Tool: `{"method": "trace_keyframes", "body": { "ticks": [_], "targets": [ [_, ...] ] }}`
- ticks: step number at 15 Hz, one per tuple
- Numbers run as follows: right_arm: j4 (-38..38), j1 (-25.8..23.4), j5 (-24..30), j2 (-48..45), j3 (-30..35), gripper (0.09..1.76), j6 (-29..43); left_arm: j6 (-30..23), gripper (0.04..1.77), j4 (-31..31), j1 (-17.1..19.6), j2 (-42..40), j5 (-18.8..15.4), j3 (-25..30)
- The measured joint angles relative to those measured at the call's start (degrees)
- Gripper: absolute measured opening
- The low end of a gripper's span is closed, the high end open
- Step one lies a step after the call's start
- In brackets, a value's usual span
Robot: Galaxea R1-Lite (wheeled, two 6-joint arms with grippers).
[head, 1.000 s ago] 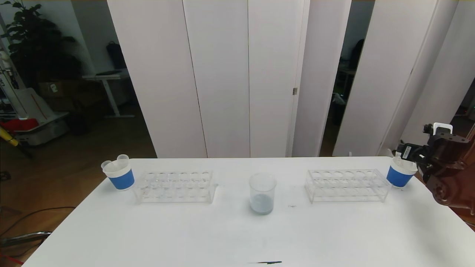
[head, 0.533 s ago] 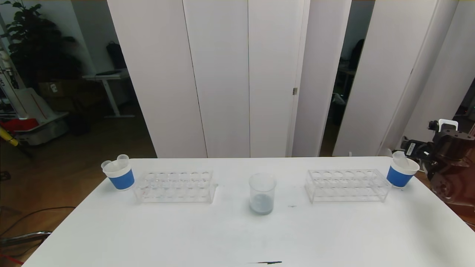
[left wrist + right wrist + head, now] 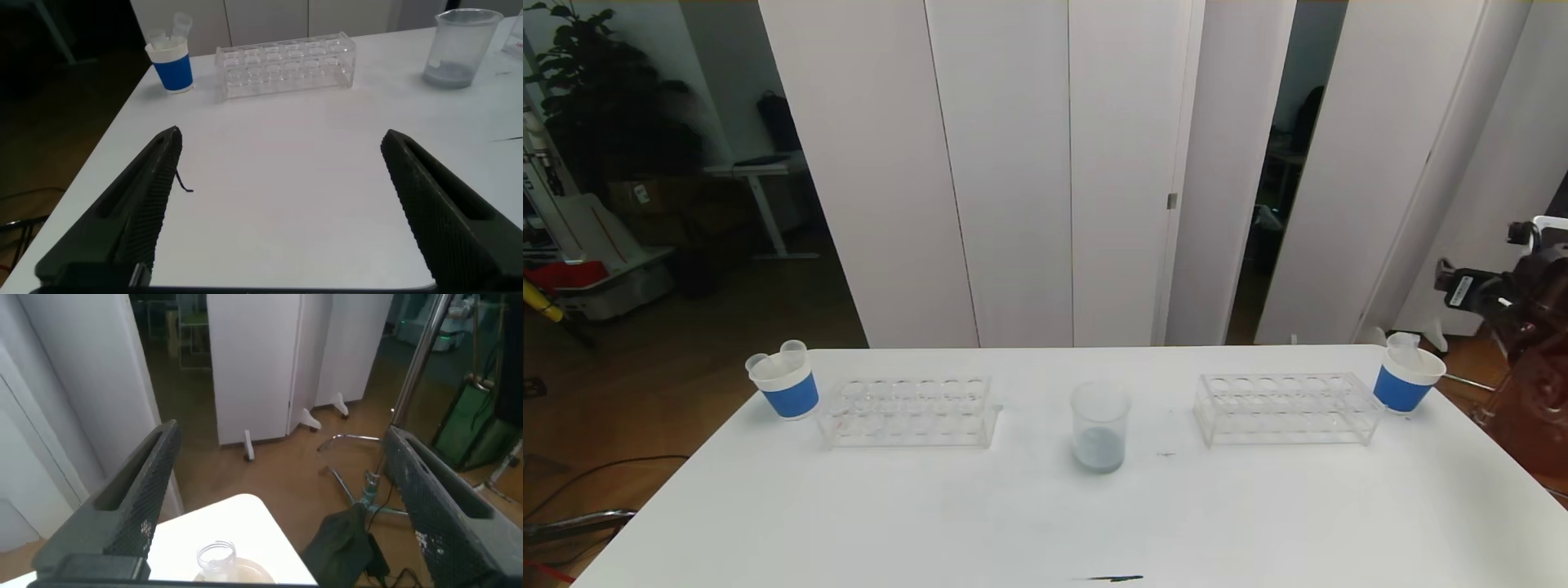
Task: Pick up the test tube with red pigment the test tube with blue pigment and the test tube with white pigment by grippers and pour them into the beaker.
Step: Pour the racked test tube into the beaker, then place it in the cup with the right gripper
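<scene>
Beaker (image 3: 1100, 426) stands upright mid-worktop (image 3: 1045, 523), greyish liquid at its bottom. Right end effector (image 3: 282, 498), wide open and empty, hangs past the worktop's right far corner; beaker lies at approx 8 o'clock from it in head view. Left end effector (image 3: 282, 204) also open, beaker at approx 1 o'clock; can't tell which is nearer.

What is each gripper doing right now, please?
Left gripper: open, holding nothing, above the table.
Right gripper: open, holding nothing, raised past the table's far right corner above a cup.
</scene>
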Motion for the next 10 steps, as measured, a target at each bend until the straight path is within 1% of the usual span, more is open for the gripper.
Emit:
{"method": "trace_keyframes", "body": {
  "ticks": [4,7,10],
  "targets": [
    [7.94,-0.2,4.9,-11.62,-0.33,1.75,-0.41,0.0,1.74,-0.02,0.0,0.0,0.0,0.0],
    [14.98,-0.26,8.7,-22.72,0.59,1.75,-0.2,0.0,1.74,0.0,0.0,0.0,-0.02,0.0],
    [23.32,-0.39,13.67,-34.24,1.11,1.75,0.16,0.02,1.74,-0.02,0.0,0.0,-0.02,0.0]
  ]
}}
